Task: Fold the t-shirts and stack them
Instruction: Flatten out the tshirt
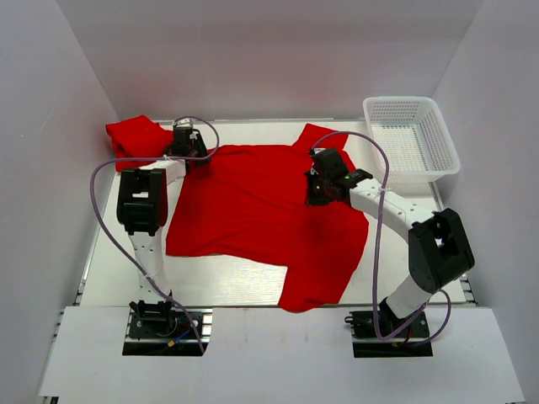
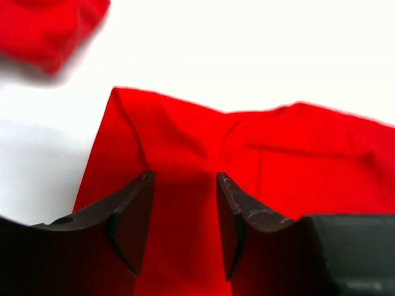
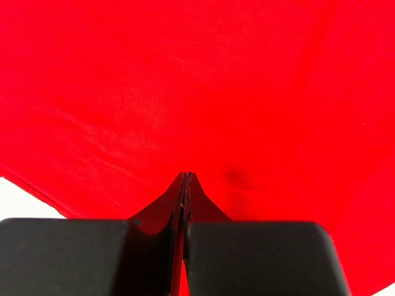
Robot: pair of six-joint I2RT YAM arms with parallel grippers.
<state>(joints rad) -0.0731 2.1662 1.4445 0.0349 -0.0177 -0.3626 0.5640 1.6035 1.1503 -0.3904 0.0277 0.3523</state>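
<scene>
Left jaws were released, with one finger (image 2: pixel 133 216) on each side of the far left corner of the shirt (image 1: pixel 253 202). They were close above the cloth but not closed on it. I judged that they were set so in order to take that corner for a fold.

Right jaws were clenched tight, low over the right part of the same shirt. A thin red line showed between them, yet I could not tell whether any cloth was pinched there.

The shirt lay spread over the middle of the desk (image 1: pixel 227 286), and its near right part reached almost to the near edge, so each arm had cloth within reach. The second shirt (image 1: pixel 135 135) lay bunched in the far left corner, apart from the first, probably waiting for its turn. The basket (image 1: pixel 402 99) stood in the far right corner, out of the way. Folding seemed not yet begun.
</scene>
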